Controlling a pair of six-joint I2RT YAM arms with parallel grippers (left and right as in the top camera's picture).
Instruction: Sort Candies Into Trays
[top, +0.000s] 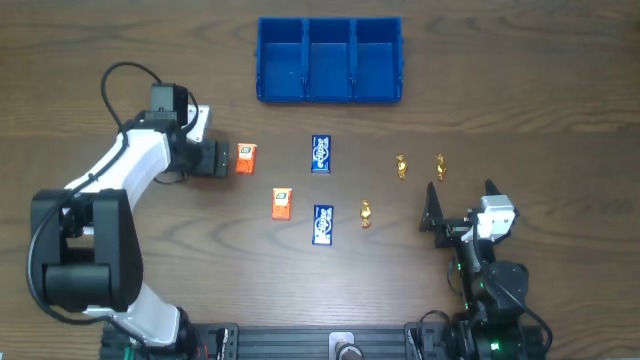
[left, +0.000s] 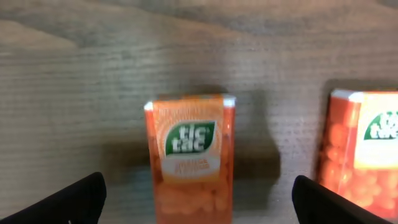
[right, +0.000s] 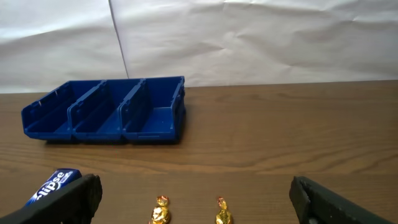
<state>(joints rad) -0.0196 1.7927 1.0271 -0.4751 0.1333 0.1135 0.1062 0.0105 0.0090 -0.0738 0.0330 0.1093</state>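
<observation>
A: Left jaws?
B: Apart, empty. Orange mint box (left: 189, 162) sits just ahead between them, left of counter centre. Right jaws apart too, near right.
A: Handling?
B: We judge it light, rigid and slick; we'd pinch its narrow sides.

We see our left hand (left: 199, 194) low over the wooden desk (left: 93, 93), its two dark fingers (left: 74, 202) spread wide. Between them, touching neither, an orange candy box (left: 189, 162) lies flat on the desk with its label facing up and its white-edged cap pointing away from us. Small orange candies show through its clear lower part. Near it, beyond one finger, lies a second orange box (left: 364, 155) of the same kind, apart from the first and partly cut off at the edge.
</observation>
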